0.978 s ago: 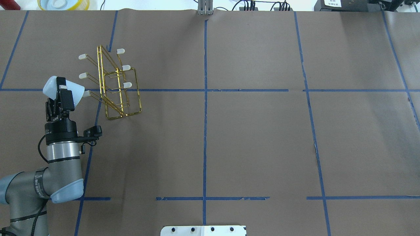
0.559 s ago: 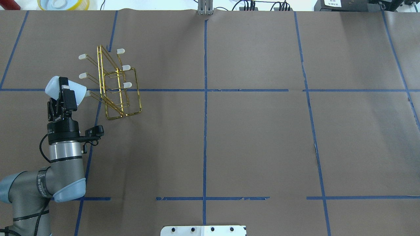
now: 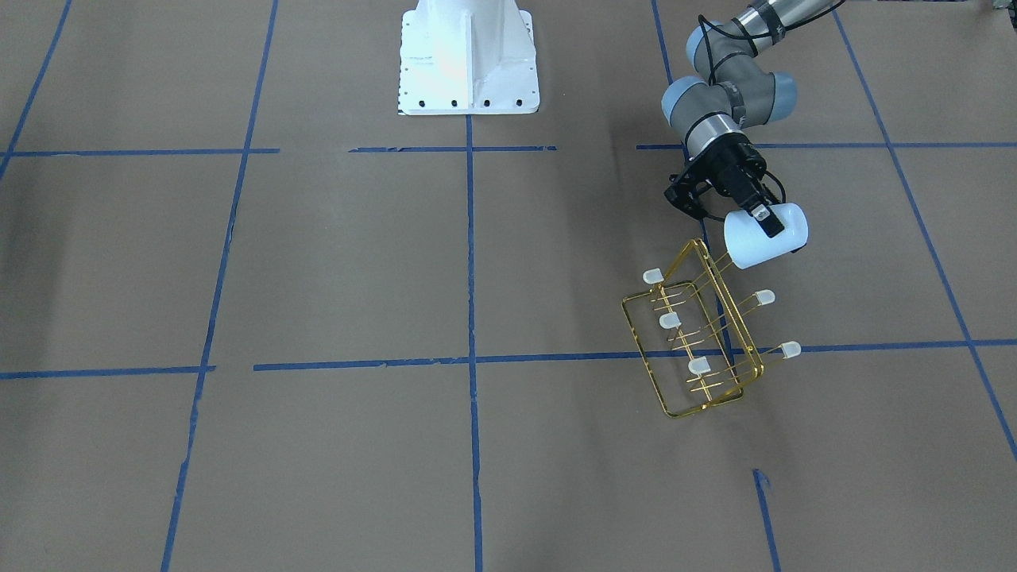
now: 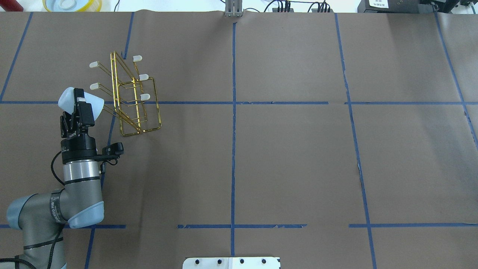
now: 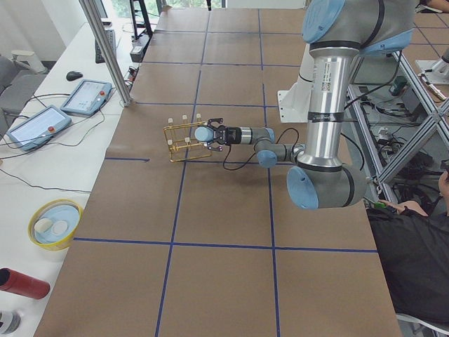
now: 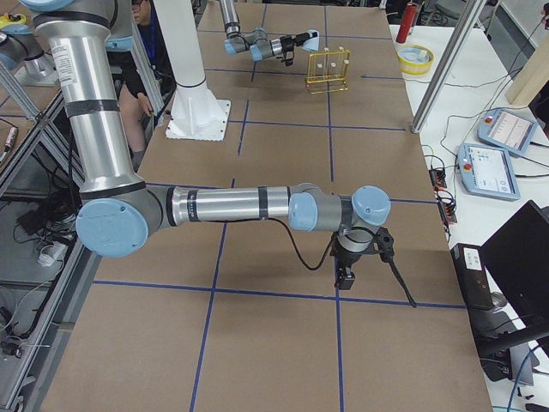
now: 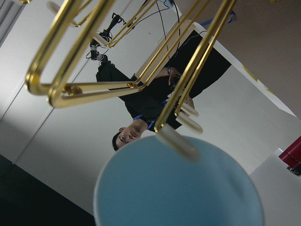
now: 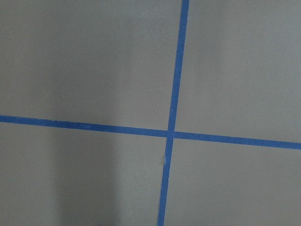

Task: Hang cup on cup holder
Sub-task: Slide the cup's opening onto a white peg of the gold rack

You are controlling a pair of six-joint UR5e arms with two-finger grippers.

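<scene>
My left gripper (image 4: 80, 102) is shut on the pale light-blue cup (image 4: 66, 98) and holds it on its side above the table, mouth toward the gold wire cup holder (image 4: 136, 102). The mouth covers the capped tip of the rack's nearest left-side prong. In the left wrist view that prong's white cap (image 7: 181, 141) lies at the cup's rim (image 7: 178, 188). In the front view the cup (image 3: 783, 238) is at the rack's (image 3: 699, 349) near corner. My right gripper (image 6: 347, 266) shows only in the exterior right view, low over the table; I cannot tell whether it is open or shut.
The rack's other white-capped prongs (image 4: 94, 64) stick out to both sides. A yellow-rimmed bowl (image 4: 71, 4) sits beyond the table's far left edge. A metal post (image 4: 233, 9) stands at the far edge's middle. The white robot base (image 3: 469, 56) is at the near edge.
My left arm has moved right toward the rack with the cup. The nearest prong's cap, visible beside the cup before, is now covered by the cup's mouth.
</scene>
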